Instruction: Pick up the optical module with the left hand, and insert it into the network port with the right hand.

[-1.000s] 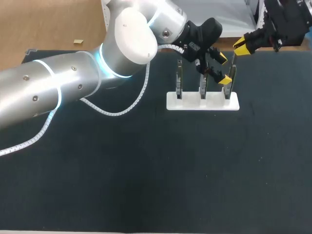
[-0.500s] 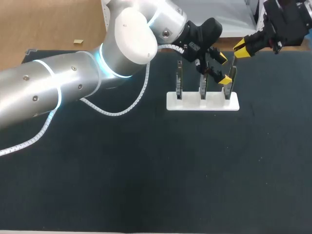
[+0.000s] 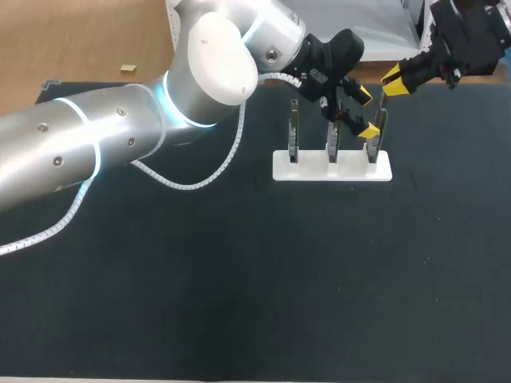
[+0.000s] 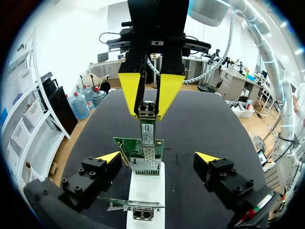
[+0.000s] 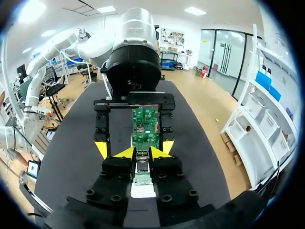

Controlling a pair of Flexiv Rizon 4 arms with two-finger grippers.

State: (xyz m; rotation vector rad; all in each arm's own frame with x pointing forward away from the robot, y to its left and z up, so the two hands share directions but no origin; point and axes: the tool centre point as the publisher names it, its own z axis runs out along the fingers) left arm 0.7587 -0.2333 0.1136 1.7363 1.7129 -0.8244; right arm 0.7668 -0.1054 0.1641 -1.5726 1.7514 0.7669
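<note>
The optical module (image 4: 147,128), a slim metal bar, stands upright with its lower end in the metal port (image 4: 145,164) of a green network card (image 4: 125,145). My right gripper (image 4: 149,98) comes down from above and is shut on the module's top end; in its own view the module (image 5: 142,167) sits between its yellow tips. My left gripper (image 4: 158,156) is open, one finger on each side of that card, touching nothing. In the head view the left gripper (image 3: 366,112) straddles the rightmost card (image 3: 380,137), with the right gripper (image 3: 397,80) just above it.
A white base (image 3: 331,169) holds three upright cards in a row; the other two (image 3: 292,132) (image 3: 333,142) stand to the left of the one being worked on. My left arm (image 3: 120,144) lies across the table's left rear. Dark mat covers the table (image 3: 255,279).
The right wrist has tilted and shifted very slightly above the card. The left arm and the cards have not moved.
</note>
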